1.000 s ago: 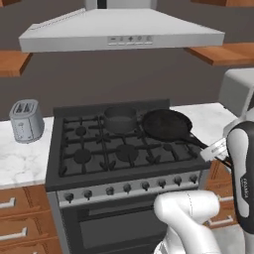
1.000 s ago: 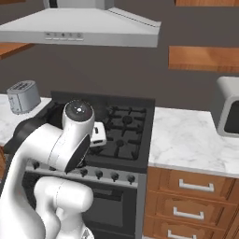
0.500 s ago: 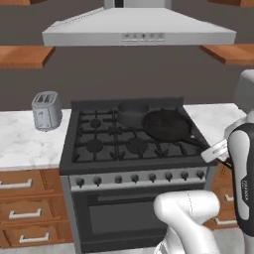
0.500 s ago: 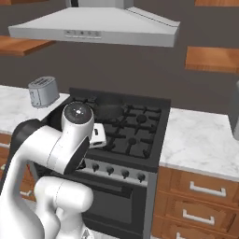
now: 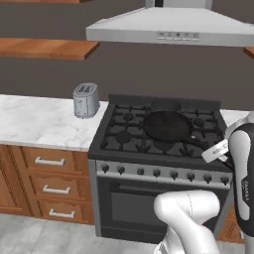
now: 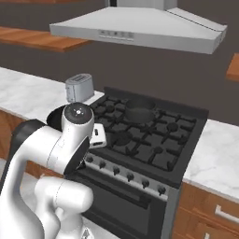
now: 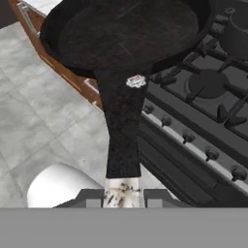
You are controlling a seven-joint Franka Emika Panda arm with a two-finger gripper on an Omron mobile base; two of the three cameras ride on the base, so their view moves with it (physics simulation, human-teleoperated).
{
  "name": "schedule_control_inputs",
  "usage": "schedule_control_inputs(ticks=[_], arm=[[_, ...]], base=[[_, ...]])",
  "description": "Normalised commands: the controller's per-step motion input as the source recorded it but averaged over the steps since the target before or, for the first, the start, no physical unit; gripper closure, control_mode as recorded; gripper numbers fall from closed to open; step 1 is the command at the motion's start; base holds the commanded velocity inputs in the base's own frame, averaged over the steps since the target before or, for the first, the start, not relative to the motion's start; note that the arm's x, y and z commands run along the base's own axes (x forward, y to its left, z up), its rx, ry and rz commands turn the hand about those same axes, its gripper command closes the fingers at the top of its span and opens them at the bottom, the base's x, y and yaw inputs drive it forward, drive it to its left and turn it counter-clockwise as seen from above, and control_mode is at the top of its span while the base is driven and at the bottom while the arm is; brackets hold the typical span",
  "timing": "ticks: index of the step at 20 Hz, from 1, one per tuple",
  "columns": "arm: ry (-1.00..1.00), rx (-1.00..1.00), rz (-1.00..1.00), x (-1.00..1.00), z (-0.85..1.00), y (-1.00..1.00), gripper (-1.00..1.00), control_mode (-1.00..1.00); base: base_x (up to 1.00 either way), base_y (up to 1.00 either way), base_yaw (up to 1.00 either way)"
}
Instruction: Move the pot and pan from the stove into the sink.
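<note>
We had the hand (image 7: 123, 193) clamped on the tip of the pan's handle, so the pan (image 7: 126, 36) stretched straight away from it, long axis in line with the hand. The pan hung off the stove (image 6: 154, 140), over its front edge. The pot (image 6: 139, 108) sat on a rear burner.

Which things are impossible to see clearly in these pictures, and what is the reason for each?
- Sink: outside all three frames.
- Pot: left base view shows only a dark sliver behind the pan; its side handles are too small to make out.
- Gripper: in the hand view the bottom edge cuts its fingers; in the right base view the arm covers it.
- Stove knob markings: too small.
</note>
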Motion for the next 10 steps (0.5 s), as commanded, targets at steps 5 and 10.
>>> schedule_control_inputs(ticks=[5,10], arm=[[0.0,0.0,0.0,0.0,0.0,0.0,1.0,1.0],[0.0,0.0,0.0,0.0,0.0,0.0,1.0,1.0]], base=[[-0.29,-0.12,0.43],[-0.26,-0.11,0.44]])
